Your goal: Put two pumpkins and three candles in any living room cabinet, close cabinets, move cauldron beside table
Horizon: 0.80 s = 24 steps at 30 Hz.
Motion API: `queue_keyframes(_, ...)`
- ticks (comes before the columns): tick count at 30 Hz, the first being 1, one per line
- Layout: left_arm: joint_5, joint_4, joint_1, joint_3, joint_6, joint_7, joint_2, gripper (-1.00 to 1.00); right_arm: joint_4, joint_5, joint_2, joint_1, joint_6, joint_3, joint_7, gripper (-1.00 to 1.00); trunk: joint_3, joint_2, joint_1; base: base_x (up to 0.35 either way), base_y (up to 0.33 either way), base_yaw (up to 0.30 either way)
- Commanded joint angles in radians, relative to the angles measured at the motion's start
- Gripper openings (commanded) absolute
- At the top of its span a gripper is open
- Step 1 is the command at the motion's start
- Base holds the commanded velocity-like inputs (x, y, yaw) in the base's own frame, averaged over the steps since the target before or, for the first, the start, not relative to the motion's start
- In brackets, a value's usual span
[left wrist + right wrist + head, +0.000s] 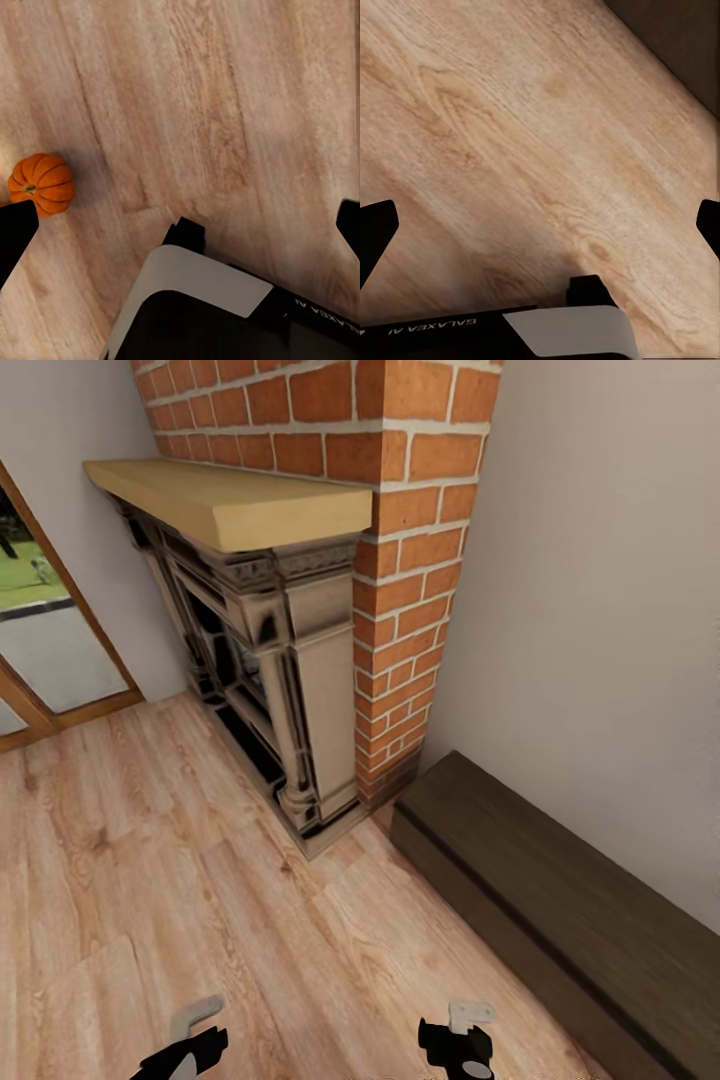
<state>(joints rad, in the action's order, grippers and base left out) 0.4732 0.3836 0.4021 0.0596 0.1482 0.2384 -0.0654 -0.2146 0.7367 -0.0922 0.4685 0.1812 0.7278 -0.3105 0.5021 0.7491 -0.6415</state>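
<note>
One pumpkin (41, 184) sits on the wood floor (225, 112), seen from the left wrist, close to the left gripper (180, 225) but not in it. The left gripper is spread wide and holds nothing. The right gripper (540, 225) is wide and empty too. The dark cabinet (590, 900) is shut, low by the wall, next to the brick fireplace (400, 610). The robot is turning to its right, away from the pumpkin; both arms hold still and neither reaches for it

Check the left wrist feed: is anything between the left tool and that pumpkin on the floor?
Nothing visible. The pumpkin sits alone on bare wood floor, beside one finger of the open left tool.
</note>
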Motion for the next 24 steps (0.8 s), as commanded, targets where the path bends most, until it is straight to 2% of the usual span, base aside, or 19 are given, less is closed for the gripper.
queue_keyframes(1, 0.007, 0.003, 0.0, 0.009, 0.005, 0.007, -0.001, 1.0, 0.0, 0.01, 0.0, 0.001, 0.004, 0.009, -0.004, 1.0, 0.002, 0.001, 0.0, 0.0, 0.0, -0.18)
queue_keyframes(24, 0.007, 0.003, 0.0, 0.02, 0.005, 0.007, 0.001, 1.0, 0.0, 0.01, -0.001, 0.001, 0.004, 0.009, -0.004, 1.0, 0.032, 0.001, 0.0, 0.0, 0.0, -0.18)
